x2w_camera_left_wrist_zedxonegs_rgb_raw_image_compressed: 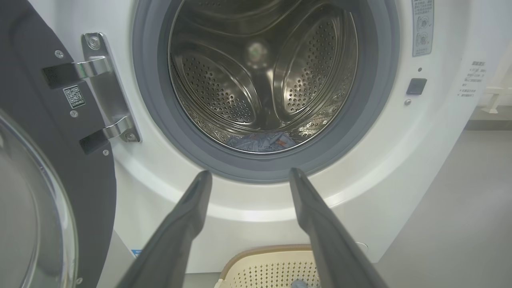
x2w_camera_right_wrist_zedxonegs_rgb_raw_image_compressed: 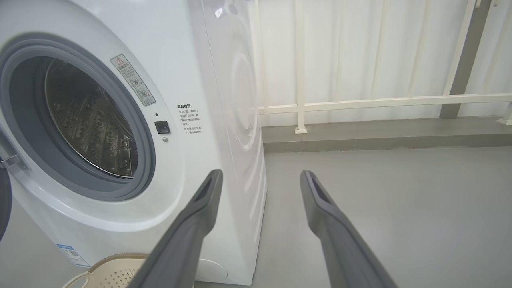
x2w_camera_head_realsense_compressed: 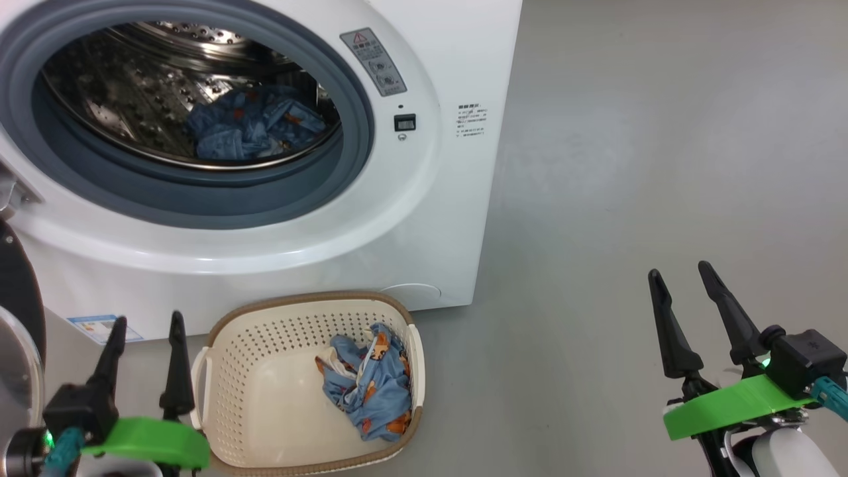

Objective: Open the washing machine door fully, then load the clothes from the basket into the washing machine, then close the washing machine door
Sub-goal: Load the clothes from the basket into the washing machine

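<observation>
Furthest left, outboard of the left claw (x2w_camera_head_realsense_compressed: 148,319), the washing machine door (x2w_camera_head_realsense_compressed: 16,291) is swung wide on its hinge (x2w_camera_left_wrist_zedxonegs_rgb_raw_image_compressed: 106,88), which leaves the mouth of the machine free for loading. The left claw is released, its two dark fingers spread with nothing between them. It hovers low with its tips pointing up at the washing machine (x2w_camera_head_realsense_compressed: 430,199), and in its wrist view the opening sits straight ahead beyond the fingertips. Just beside this claw, on its inner side, the basket (x2w_camera_head_realsense_compressed: 311,297) stands on the floor (x2w_camera_head_realsense_compressed: 629,165) close against the foot of the machine, likely so that each lift into the drum (x2w_camera_head_realsense_compressed: 132,79) is short. One of the clothes (x2w_camera_head_realsense_compressed: 371,387) lies crumpled against the basket wall farthest from the left claw, between the two claws but much nearer the left one. Above and ahead of it, a second blue garment (x2w_camera_head_realsense_compressed: 255,126) rests on the bottom of the drum, so loading looks about half done. Far to the right, the right claw (x2w_camera_head_realsense_compressed: 680,269) is released too and empty. It hangs over the floor well apart from basket and machine, seemingly parked out of the way.
</observation>
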{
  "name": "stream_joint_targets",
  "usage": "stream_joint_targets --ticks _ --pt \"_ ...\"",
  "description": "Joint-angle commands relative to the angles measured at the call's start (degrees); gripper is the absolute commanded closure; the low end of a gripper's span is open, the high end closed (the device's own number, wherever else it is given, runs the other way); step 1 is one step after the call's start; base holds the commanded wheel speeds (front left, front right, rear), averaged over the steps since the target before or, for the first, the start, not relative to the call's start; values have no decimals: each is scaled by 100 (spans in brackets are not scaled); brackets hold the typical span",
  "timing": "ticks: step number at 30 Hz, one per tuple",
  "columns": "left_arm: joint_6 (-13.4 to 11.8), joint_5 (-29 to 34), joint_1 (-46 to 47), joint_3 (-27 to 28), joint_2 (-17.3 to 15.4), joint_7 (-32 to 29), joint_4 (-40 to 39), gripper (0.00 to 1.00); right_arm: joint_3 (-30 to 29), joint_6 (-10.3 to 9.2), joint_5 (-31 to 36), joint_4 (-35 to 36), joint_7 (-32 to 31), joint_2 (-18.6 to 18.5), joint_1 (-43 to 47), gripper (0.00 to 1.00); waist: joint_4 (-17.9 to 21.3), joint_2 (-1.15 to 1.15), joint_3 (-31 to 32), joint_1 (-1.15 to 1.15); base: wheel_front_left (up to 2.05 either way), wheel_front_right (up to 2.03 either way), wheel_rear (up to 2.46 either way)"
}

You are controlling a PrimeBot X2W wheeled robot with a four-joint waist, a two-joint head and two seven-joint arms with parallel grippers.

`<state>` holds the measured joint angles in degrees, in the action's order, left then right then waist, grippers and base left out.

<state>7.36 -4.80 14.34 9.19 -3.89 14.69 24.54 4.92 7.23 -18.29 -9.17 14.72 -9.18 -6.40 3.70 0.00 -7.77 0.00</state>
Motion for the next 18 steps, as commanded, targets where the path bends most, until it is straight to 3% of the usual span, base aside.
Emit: stream_joint_targets --ticks 1,18 --pt "11 17 -159 150 -74 30 -283 0 37 25 -67 149 28 -86 66 0 -2 0 73 0 0 0 0" --pt "9 -53 -810 177 43 30 -885 0 -77 25 -64 181 28 -65 253 0 -36 0 138 0 0 0 0"
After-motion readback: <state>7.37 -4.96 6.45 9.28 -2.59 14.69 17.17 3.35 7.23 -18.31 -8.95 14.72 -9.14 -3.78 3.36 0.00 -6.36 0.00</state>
